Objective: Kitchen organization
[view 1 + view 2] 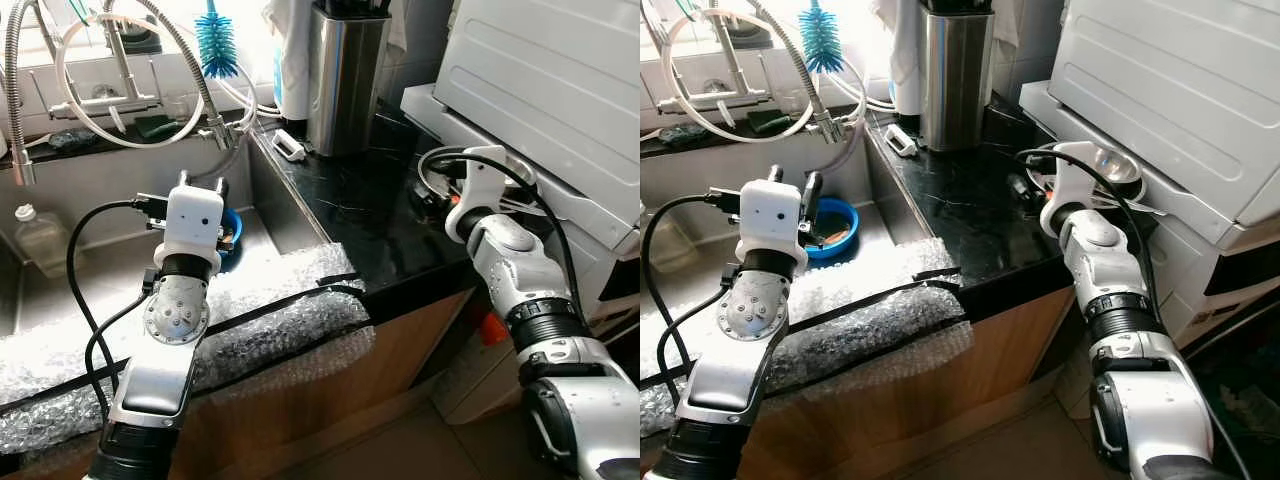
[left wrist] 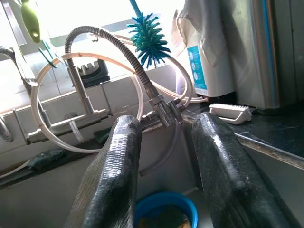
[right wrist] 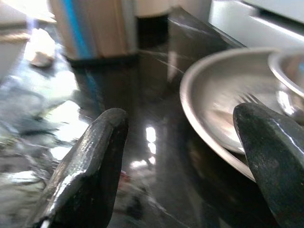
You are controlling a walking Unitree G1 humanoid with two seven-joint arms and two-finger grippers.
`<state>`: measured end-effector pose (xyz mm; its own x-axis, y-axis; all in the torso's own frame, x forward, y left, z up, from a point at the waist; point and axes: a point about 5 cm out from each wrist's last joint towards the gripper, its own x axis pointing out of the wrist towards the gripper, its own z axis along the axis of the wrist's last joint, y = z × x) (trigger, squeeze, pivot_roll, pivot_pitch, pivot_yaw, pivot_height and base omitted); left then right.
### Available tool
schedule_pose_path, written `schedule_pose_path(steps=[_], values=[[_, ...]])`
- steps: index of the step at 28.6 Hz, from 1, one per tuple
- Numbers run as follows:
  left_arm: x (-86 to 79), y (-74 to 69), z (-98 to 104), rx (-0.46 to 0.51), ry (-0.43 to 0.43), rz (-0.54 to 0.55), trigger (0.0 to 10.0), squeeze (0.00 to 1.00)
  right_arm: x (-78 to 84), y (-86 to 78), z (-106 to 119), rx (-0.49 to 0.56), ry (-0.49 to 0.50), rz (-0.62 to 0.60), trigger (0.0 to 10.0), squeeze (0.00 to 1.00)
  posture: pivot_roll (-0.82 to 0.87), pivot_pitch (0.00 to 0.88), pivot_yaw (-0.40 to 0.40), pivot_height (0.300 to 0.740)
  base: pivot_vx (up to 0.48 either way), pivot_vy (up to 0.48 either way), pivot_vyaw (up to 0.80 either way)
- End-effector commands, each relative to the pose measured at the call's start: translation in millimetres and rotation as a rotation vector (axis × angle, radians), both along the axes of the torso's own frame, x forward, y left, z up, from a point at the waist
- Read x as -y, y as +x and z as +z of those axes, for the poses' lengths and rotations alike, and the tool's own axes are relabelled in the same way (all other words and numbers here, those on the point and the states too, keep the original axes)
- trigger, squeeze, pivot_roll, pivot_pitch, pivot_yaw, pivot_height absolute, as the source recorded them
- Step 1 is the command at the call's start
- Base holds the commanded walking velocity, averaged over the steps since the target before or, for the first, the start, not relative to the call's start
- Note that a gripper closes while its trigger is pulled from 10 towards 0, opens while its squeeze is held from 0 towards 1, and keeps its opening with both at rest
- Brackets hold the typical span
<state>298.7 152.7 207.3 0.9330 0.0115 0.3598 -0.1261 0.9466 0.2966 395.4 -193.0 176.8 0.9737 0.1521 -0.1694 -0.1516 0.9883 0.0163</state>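
Note:
My left gripper [image 2: 164, 161] hangs open over the steel sink [image 1: 110, 275], with nothing between its fingers. Just below and beyond its fingertips a blue bowl [image 1: 836, 228] with some brownish content sits on the sink floor; the wrist view shows the same blue bowl [image 2: 164, 209] between the fingers. My right gripper [image 3: 180, 156] stands open low over the black counter [image 1: 370, 215]. Right before it lies a steel plate [image 3: 223, 104] holding a fork [image 3: 249, 99], with a steel bowl [image 3: 290, 78] at the plate's far side. The right wrist [image 1: 1080, 225] partly hides these fingers from the head camera.
A pull-out faucet head [image 2: 159, 104] and a teal bottle brush [image 1: 215, 45] hang over the sink. Bubble wrap [image 1: 285, 310] covers the counter's front edge. A steel canister [image 1: 345, 80], a white scrub brush [image 1: 288, 147], a plastic bottle [image 1: 38, 235] and a large white appliance [image 1: 560, 90] stand around.

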Motion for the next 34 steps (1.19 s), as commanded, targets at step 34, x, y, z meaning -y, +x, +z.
schedule_pose_path(steps=[34], values=[[18.2,1.5,5.1,0.014,0.0,-0.033,10.0,0.0,-12.8,4.6,-0.1,-0.026,0.085,0.159,10.0,0.0,0.0,0.0,-0.047,0.74,0.0,0.0,0.0]])
